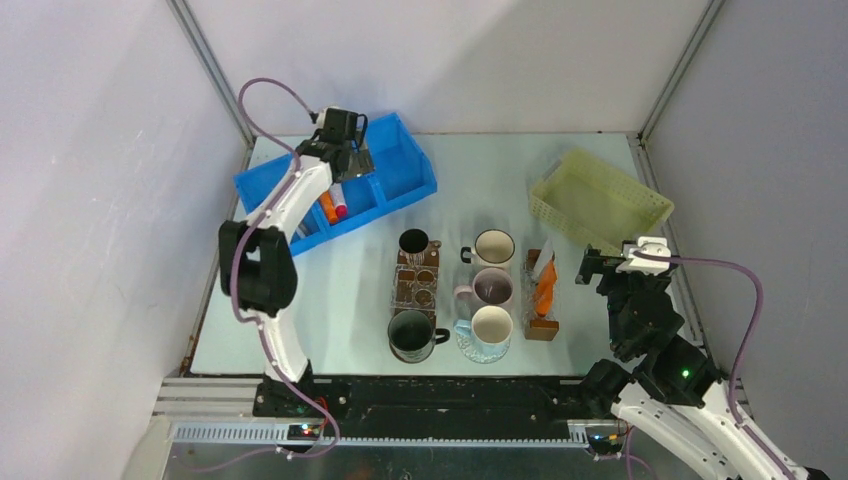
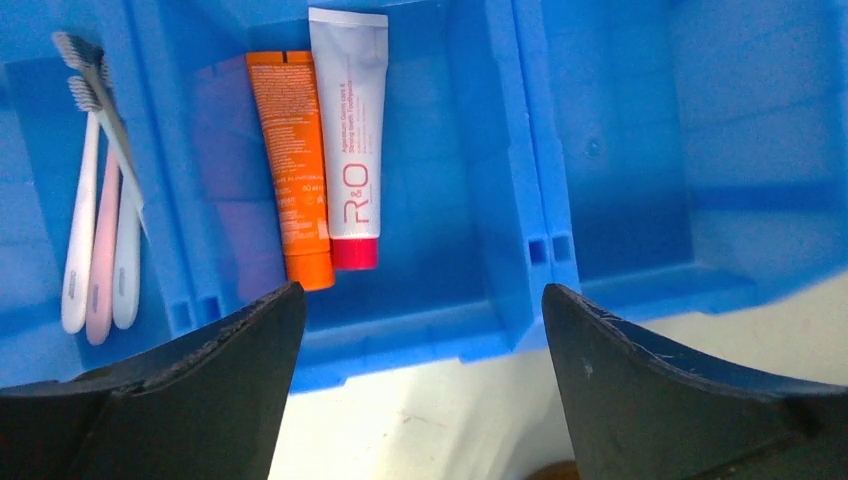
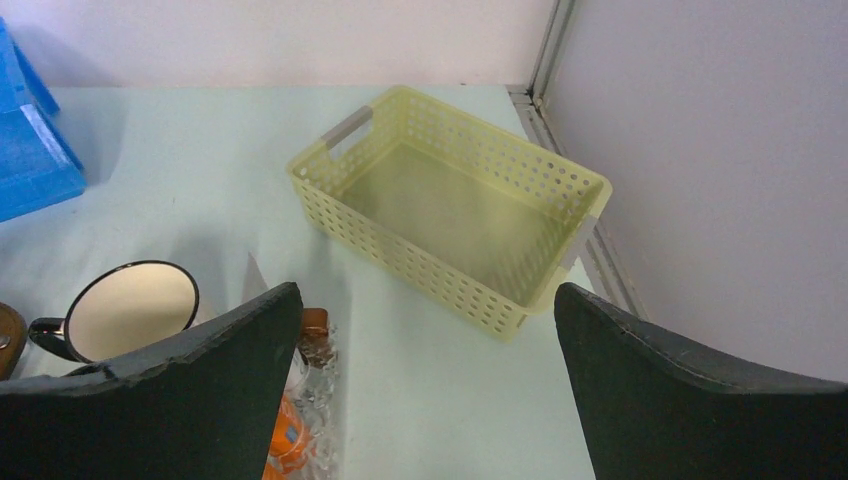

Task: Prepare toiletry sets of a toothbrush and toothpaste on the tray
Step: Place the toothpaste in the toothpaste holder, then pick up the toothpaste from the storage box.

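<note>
1. Top external view: a blue bin [image 1: 400, 165] sits at the desk's [image 1: 340, 300] far left corner, and a yellow basket [image 1: 600, 200] sits at the far right corner.
2. Five mugs [image 1: 492, 288] and clear brown-lidded boxes [image 1: 417, 280] stand clustered mid-desk, toward the near edge. The box at the cluster's right end holds a boxed tube [image 1: 545, 292], which is orange.
3. The left claw [image 1: 356, 160] hangs over the bin. The right claw [image 1: 590, 266] hovers near the right edge, between the basket and the cluster.
4. Left wrist view: three brushes [image 2: 100, 220] lie bunched in the bin's left compartment, one pink and the others pale.
5. An orange tube [image 2: 291, 170] and a white tube [image 2: 349, 130] lie side by side, touching, in the middle compartment. The white one has a red cap.
6. The left claw's fingers [image 2: 200, 400] stand wide apart over the bin's near wall, with nothing between them.
7. Right wrist view: the right claw's fingers [image 3: 680, 400] are also spread wide and hold nothing. The basket lies ahead of them, and the boxed tube shows beside the left finger.
</note>
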{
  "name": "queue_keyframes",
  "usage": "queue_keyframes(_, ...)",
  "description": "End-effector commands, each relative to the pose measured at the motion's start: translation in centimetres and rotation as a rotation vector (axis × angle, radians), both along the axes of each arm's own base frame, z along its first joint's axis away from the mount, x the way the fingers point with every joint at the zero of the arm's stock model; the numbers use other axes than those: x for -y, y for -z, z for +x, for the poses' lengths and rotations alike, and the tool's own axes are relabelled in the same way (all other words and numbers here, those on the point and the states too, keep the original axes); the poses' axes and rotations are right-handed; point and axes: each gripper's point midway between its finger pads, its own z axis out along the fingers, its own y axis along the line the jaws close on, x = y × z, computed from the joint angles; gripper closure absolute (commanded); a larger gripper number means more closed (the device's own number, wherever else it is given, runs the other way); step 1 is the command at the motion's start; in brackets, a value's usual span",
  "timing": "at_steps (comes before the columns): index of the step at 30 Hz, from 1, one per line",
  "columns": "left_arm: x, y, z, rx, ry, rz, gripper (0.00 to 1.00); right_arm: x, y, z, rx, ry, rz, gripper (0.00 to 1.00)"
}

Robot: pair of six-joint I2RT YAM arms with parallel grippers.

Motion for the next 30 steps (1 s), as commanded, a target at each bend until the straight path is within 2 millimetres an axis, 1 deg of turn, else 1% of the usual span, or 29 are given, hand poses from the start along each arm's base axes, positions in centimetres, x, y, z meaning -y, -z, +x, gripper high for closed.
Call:
queue_keyframes(1,-0.6,0.6,1.9,-0.028,-0.034,-0.010,0.09,0.0,-0.7,0.2,0.037,0.002,0.055,0.01)
queue_keyframes(4,-1.3,2.6,3.2,-0.057,-0.062,-0.031,0.15,0.2,-0.5,0.4,0.032,0.012,0.050,0.01)
queue_keyframes(5,-1.3,3.0,3.3,-0.062,-0.069,-0.043,0.19,0.2,-0.5,0.4,0.029,0.011,0.048,0.01)
queue_keyframes(6,-1.7,3.8,3.6,-0.073,-0.079,-0.046,0.20,0.2,-0.4,0.5,0.027,0.012,0.046,0.01)
queue_keyframes(10,-2.7,6.0,4.0,-0.106,-0.111,-0.055,0.32,0.2,-0.2,0.7,0.018,0.011,0.040,0.01)
queue_keyframes(13,-3.0,7.4,4.1,-0.130,-0.126,-0.065,0.37,0.3,0.0,0.8,0.013,0.013,0.038,0.01)
queue_keyframes(15,-3.4,8.7,4.1,-0.155,-0.136,-0.067,0.40,0.3,0.1,0.9,0.013,0.012,0.053,0.01)
queue_keyframes(18,-3.6,10.1,4.1,-0.182,-0.145,-0.074,0.44,0.2,0.2,1.1,0.008,0.008,0.054,0.01)
queue_keyframes(23,-3.5,12.4,3.8,-0.233,-0.146,-0.091,0.46,0.2,0.3,1.2,0.005,0.006,0.054,0.01)
queue_keyframes(26,-3.1,12.9,3.8,-0.247,-0.132,-0.110,0.50,0.2,0.4,1.2,0.003,0.005,0.055,0.01)
queue_keyframes(30,-2.4,13.0,4.1,-0.251,-0.105,-0.143,0.50,0.1,0.4,1.2,0.005,0.001,0.057,0.01)
